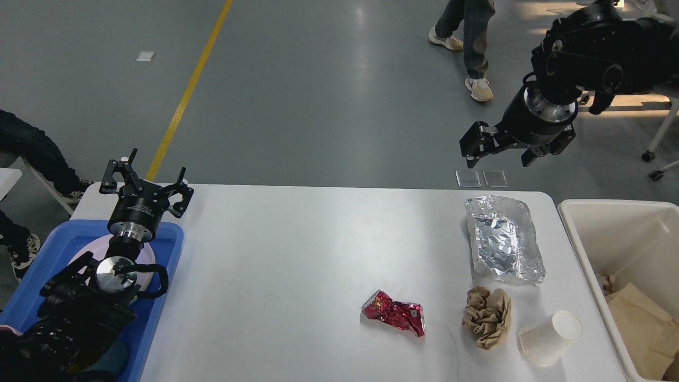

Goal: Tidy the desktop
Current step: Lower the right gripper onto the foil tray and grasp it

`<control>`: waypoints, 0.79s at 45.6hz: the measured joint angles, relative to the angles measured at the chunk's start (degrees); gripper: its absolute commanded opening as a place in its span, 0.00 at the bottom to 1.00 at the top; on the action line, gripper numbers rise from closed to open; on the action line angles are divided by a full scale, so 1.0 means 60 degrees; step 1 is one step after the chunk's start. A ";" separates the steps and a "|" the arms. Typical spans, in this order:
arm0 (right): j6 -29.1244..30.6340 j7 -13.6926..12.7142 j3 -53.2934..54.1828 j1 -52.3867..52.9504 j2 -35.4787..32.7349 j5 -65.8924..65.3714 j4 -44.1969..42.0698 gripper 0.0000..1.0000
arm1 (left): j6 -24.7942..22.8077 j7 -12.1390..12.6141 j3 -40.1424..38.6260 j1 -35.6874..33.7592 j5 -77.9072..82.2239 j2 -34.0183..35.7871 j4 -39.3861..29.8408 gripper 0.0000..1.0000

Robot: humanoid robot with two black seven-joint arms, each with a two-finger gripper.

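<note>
Your large white rectangular desktop (297,265) fills the lower middle of the frame, and the litter you have to clear sits bunched at its right end: a crumpled silver foil tray (504,239) at centre right, a crushed red foil wrapper (395,313) below and left of it, a scrunched brown paper wad (488,317) just right of the wrapper, and a white paper cup (550,337) lying on its side near the lower right corner. The cream rectangular bin (589,223) stands beside the table at the right edge of the frame, with brown paper already in it. Your right gripper (501,150) hangs above the floor in the upper right, jaws spread and holding nothing; the foil tray lies almost straight below it in the frame, its long axis running up and down the picture. Your left gripper (146,183) is far over at the left, above the blue plastic tray (58,249), fingers splayed and empty, so the right arm is clearly nearer all the rubbish. The wrapper carries print, but you cannot read it at this size; no other label shows.
</note>
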 measured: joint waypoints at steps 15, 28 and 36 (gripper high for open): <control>-0.0986 -0.0009 0.0127 -0.1915 0.0056 -0.0057 -0.0306 1.00 | 0.0004 0.0001 0.0000 0.0005 0.0000 0.0000 0.0000 0.97; -0.4334 -0.0022 0.0440 -0.5483 0.0289 0.0043 -0.1774 1.00 | 0.0003 0.0001 0.0000 0.0005 0.0000 0.0000 -0.0001 0.97; -0.5523 -0.0022 0.0917 -0.6499 0.0410 0.0049 -0.2299 1.00 | 0.0003 0.0001 0.0000 0.0004 0.0000 0.0000 -0.0001 0.97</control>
